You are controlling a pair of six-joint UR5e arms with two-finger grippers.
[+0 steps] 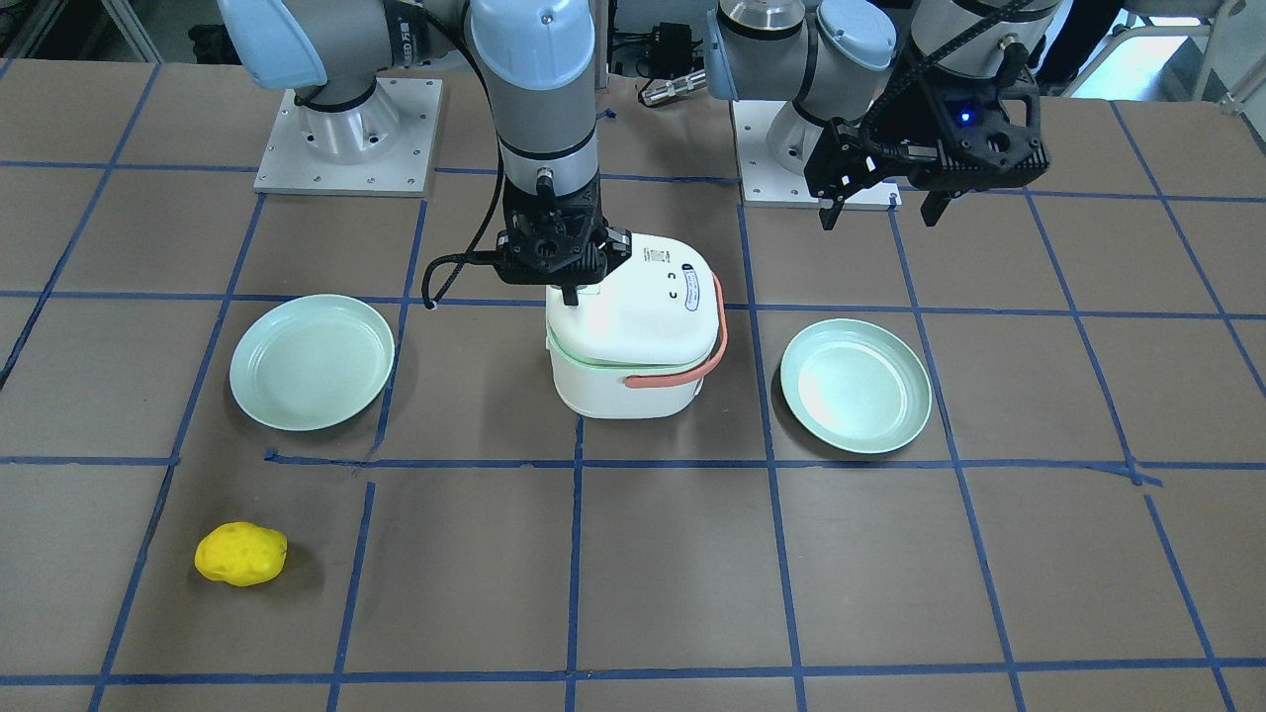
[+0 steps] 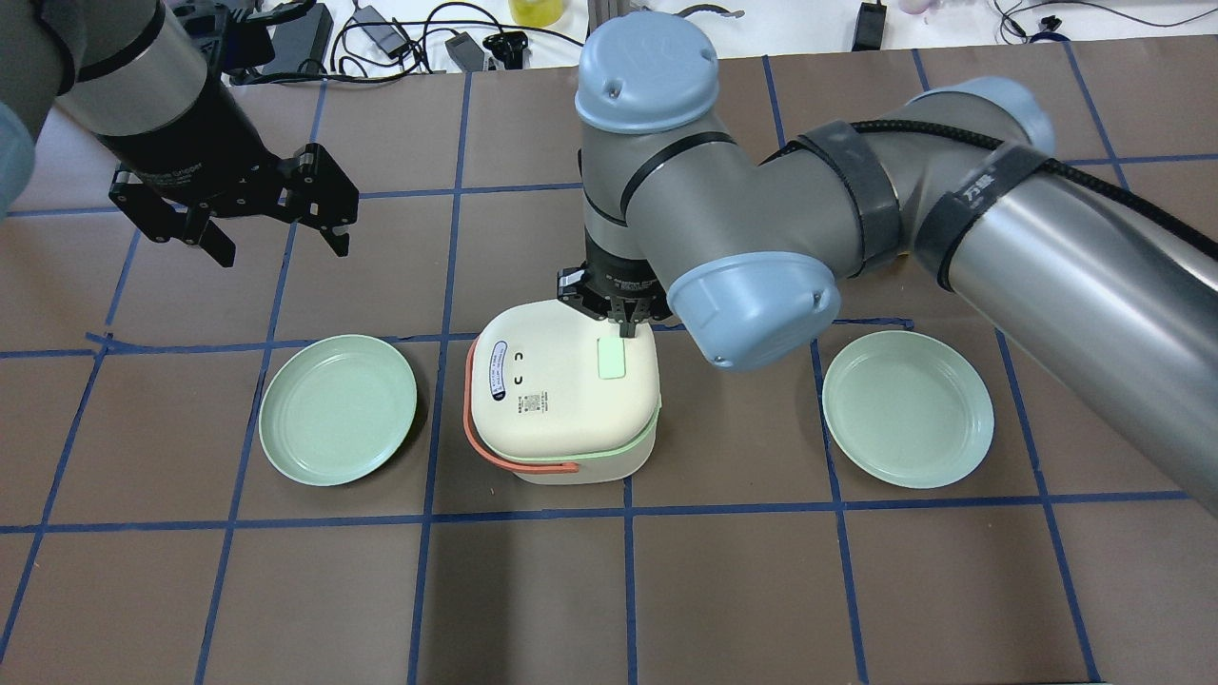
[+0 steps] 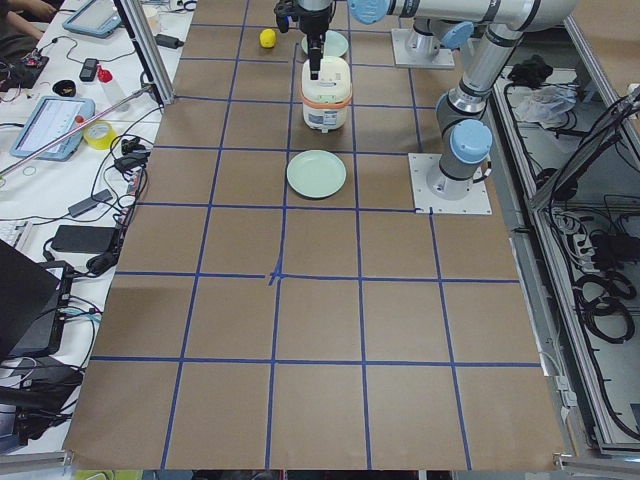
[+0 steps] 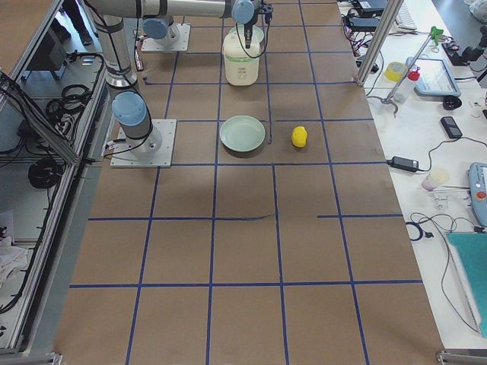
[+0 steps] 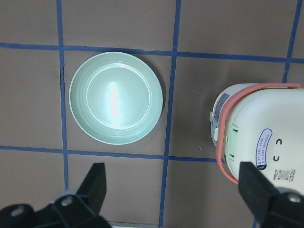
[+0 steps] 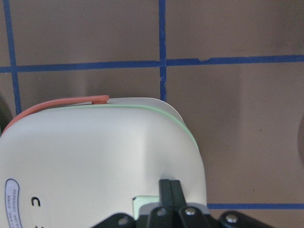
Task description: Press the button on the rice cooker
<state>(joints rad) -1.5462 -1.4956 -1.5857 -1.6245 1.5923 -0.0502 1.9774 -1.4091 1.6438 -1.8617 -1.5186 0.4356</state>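
The white rice cooker (image 2: 561, 400) with a salmon handle stands at the table's middle, lid closed. A pale green button (image 2: 610, 360) sits on its lid. My right gripper (image 2: 626, 331) is shut and points straight down, its tips at the button's operator-side edge. In the right wrist view the shut fingers (image 6: 169, 189) rest against the lid (image 6: 104, 152) beside the button (image 6: 141, 204). I cannot tell whether the button is pressed in. My left gripper (image 2: 284, 249) is open and empty. It hovers well clear of the cooker (image 5: 256, 142), over a green plate (image 5: 116, 97).
Two pale green plates (image 2: 338, 409) (image 2: 909, 409) flank the cooker, one on each side. A yellow lumpy object (image 1: 240, 554) lies near the operators' edge. Blue tape lines grid the brown table. Cables and gear lie beyond the table's far edge.
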